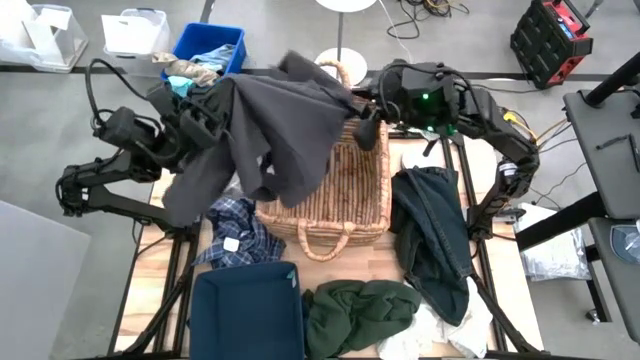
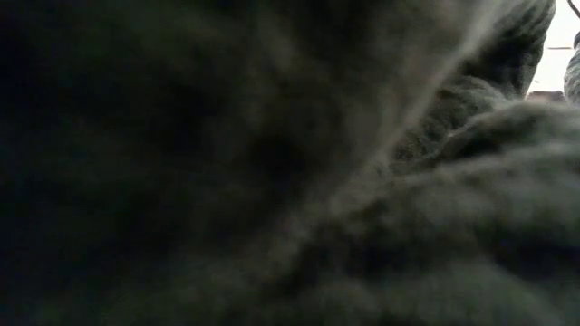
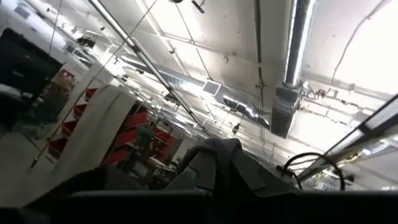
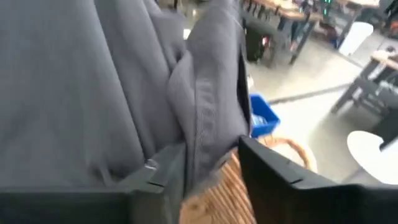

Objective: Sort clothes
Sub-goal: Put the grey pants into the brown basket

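Overhead, a charcoal shirt hangs spread between both arms above the far-left part of a wicker basket, its lower folds sagging past the basket's left rim toward the plaid garment on the bench. Left gripper sits at the shirt's left edge, fingers closed and buried in cloth; they appear clamped on the fabric, though the pinch itself is hidden. Right gripper is at the shirt's right edge over the basket's far rim; in its wrist view the fingers pinch a seamed fold of shirt running down between them, so I judge the shirt held. Other clothes lie on the bench: a dark blue garment right of the basket, a dark green one near the front, white cloth beside it, and a navy bin front left. Handling, as judged: the shirt is light, limp woven cloth that drapes and swings freely and will slide from a slack pinch; nothing fragile. Best purchase is a doubled seam, collar or hem, where the thickness gives the fingers something to bite, with two well-separated holds to keep it spread. Low camera is smothered by dark cloth.
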Controlling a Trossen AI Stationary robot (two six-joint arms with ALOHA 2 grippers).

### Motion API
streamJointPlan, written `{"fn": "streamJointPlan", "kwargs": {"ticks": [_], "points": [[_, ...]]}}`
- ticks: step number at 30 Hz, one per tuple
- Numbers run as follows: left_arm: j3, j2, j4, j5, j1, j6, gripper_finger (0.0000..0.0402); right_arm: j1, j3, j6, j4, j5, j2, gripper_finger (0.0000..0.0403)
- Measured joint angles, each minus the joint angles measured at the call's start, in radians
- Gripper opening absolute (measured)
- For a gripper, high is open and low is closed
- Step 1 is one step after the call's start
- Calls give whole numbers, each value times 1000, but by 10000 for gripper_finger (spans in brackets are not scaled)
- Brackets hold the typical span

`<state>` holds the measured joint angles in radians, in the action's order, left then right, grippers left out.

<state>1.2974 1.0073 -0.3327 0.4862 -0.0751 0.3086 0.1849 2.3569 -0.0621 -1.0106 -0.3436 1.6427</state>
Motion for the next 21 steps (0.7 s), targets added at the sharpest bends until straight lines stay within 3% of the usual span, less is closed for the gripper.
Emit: {"fn": "streamJointPlan", "kwargs": {"ticks": [4,10,15,21], "points": [[0,7,-5,31,-1,15,0,0,0,41,-115,-1,-16,202],[0,18,-7,188,-1,-27,0,-10,0,58,-139,-47,-42,263],[0,28,-13,271,-2,-37,0,-91,-1,41,-17,76,-29,278],[0,46,-24,266,-3,-37,0,-165,-7,26,50,86,96,273]]}}
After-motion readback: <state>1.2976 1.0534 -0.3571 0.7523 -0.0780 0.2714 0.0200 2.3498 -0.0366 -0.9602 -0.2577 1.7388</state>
